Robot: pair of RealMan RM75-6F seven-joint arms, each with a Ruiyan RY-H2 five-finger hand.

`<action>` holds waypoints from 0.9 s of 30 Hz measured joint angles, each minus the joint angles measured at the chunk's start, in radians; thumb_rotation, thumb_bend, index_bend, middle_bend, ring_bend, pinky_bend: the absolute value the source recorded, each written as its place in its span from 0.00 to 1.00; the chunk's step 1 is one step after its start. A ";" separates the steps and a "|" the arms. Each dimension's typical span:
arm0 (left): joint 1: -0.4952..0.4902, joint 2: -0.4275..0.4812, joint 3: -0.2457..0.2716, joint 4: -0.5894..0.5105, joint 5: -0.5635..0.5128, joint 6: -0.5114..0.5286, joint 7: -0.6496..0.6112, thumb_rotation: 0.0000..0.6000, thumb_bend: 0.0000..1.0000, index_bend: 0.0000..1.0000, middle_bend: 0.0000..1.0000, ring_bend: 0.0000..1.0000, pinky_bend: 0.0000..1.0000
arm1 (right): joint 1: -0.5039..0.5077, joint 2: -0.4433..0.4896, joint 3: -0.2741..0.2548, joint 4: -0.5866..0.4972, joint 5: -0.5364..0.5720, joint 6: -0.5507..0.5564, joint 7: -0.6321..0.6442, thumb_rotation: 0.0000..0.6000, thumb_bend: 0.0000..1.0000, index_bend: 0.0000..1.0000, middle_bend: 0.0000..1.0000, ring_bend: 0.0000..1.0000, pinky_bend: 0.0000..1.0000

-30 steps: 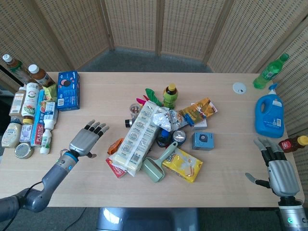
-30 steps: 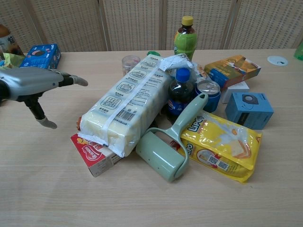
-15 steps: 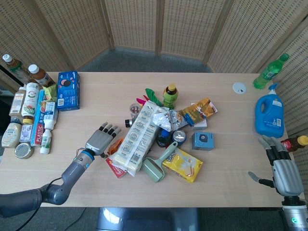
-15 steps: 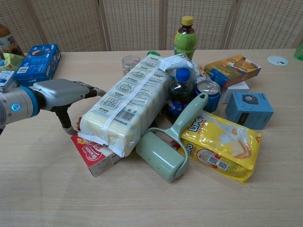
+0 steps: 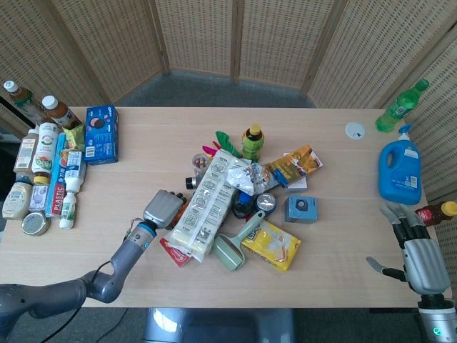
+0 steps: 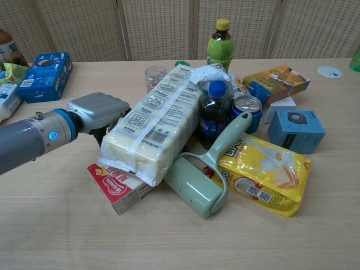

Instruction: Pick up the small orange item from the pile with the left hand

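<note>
- The right robot hand (image 5: 418, 254) sits at the near edge of the light wooden tabletop (image 5: 335, 275), well to the right of the long white plastic-wrapped pack (image 6: 154, 126). It is empty, with its fingers spread wide.
- A flat red cardboard box (image 6: 121, 188) lies under the near end of the white pack and sticks out toward the front.
- A pale green plastic lint roller (image 6: 199, 183) rests just right of the pack's near end, touching it. Its handle slants up and away.
- A yellow crinkly snack bag (image 6: 264, 174) lies right of the roller, under the handle.
- The left robot hand (image 6: 98, 112) presses against the pack's left side, back upward and fingers curled down out of sight. I cannot tell whether it holds anything.
- The small orange item is mostly hidden. The left robot hand covers the spot at the pack's left edge.
- A dark cola bottle with a blue cap (image 6: 212, 112) and a blue drink can (image 6: 247, 109) stand just right of the pack's middle.
- A small blue cardboard box (image 6: 295, 130) sits further right.
- A green tea bottle with a yellow cap (image 6: 219, 45) stands upright beyond the pack's far end.
- A blue biscuit box (image 6: 45, 67) lies far to the pack's left.
</note>
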State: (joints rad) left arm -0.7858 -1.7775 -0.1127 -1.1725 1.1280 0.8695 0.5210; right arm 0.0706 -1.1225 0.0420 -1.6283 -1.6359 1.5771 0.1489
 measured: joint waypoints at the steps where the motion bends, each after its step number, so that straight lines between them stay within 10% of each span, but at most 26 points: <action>1: 0.000 -0.003 0.000 0.001 0.002 0.003 -0.001 1.00 0.04 0.81 0.72 0.76 0.75 | -0.001 0.001 0.000 0.000 0.000 0.001 0.002 1.00 0.00 0.00 0.00 0.00 0.00; 27: 0.086 0.630 -0.111 -0.654 0.038 0.263 0.061 1.00 0.04 0.80 0.69 0.76 0.75 | -0.010 0.018 -0.009 -0.031 -0.023 0.022 0.009 1.00 0.00 0.00 0.00 0.00 0.00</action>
State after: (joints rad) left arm -0.6997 -1.1473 -0.2233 -1.8268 1.1656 1.1327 0.5825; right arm 0.0602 -1.1048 0.0331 -1.6596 -1.6591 1.5991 0.1578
